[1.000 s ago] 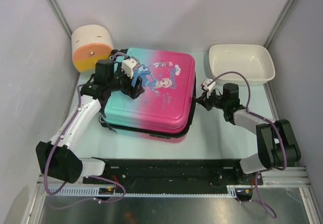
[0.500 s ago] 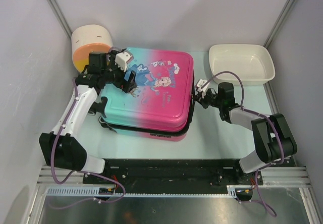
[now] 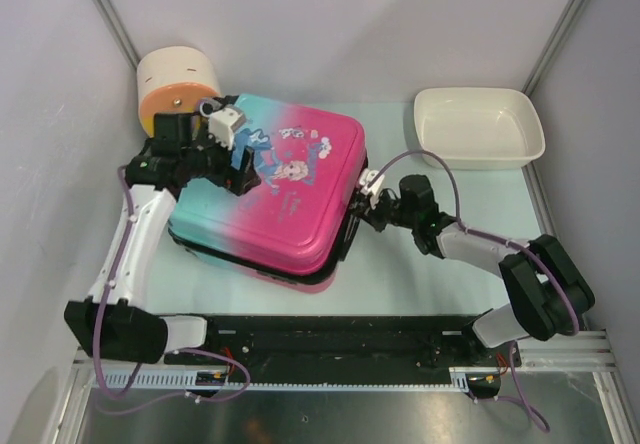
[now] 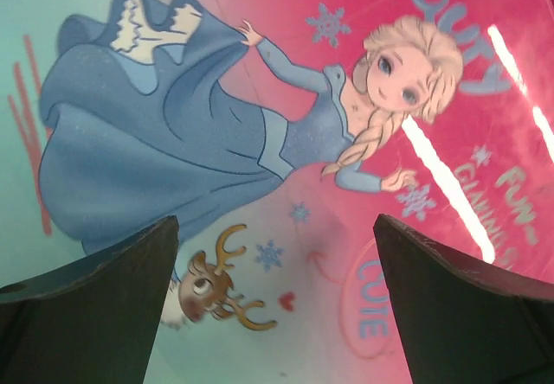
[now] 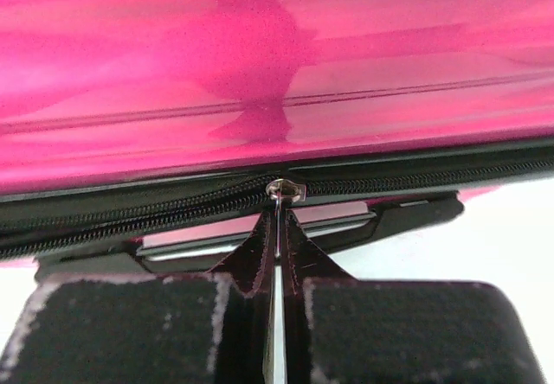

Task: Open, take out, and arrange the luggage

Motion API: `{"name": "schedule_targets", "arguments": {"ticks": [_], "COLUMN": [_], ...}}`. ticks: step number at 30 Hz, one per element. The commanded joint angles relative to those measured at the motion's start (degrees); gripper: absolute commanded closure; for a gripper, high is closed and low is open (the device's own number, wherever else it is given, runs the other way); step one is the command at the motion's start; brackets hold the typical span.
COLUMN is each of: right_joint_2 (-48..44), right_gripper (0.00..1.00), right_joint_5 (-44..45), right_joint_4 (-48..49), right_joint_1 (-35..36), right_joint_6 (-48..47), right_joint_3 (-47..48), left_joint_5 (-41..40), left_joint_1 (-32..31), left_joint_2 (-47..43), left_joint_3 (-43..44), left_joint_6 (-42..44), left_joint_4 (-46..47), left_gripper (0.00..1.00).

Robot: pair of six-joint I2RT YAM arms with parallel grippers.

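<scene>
— Starting at the far left, what stands in the corner?

— A cream-and-orange drawer box [image 3: 172, 86], against the left wall at the back of the table [image 3: 420, 264]. The luggage [image 3: 300, 214] lies flat just beside it, lid up and turned askew. Its teal end points toward the box and its pink end toward the middle of the table.

— And the left gripper [image 3: 243, 169]?

— It is over the teal part of the lid, by the printed princess. Its wrist camera shows the 2 fingers [image 4: 95, 306] spread wide with the print between them, holding nothing (whether the tips touch the shell, I cannot tell).

— Moving right?

— The right gripper [image 3: 362, 202] sits at the pink side wall of the case. Up close, its 2 pads [image 5: 130, 332] are pinched together on the small metal zip pull [image 5: 284, 190]. The pull hangs from the black zip [image 5: 130, 209], which runs along the seam below the pink shell.

— Anything further right?

— 1 white basin [image 3: 480, 124] at the back right, well apart from the case.
</scene>
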Motion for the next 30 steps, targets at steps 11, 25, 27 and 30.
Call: {"name": "schedule_targets", "arguments": {"ticks": [11, 25, 27, 30], "right_joint_2": [-7.54, -2.36, -1.57, -0.87], "right_gripper": [1.0, 1.0, 1.0, 1.0], "right_joint_5": [-3.66, 8.39, 8.74, 8.57], "right_joint_4": [-6.86, 5.17, 7.38, 8.79], "right_joint_1": [8.07, 0.07, -0.81, -1.96], "right_joint_6": [2.02, -1.86, -2.03, -1.94], "right_joint_3": [-2.02, -1.93, -2.02, -2.02], "left_joint_5": [2.43, -36.75, -45.07, -52.82], "left_joint_1": [4.27, -17.37, -19.92, -23.0], "left_joint_2": [9.58, 42.97, 48.07, 52.12], "left_joint_3": [18.73, 53.54, 57.31, 58.3], "left_joint_6": [-7.34, -6.9, -5.23, -2.16], "left_joint_4": [-1.68, 8.77, 10.44, 12.89], "left_gripper": [0.03, 0.0, 0.0, 0.0]}}
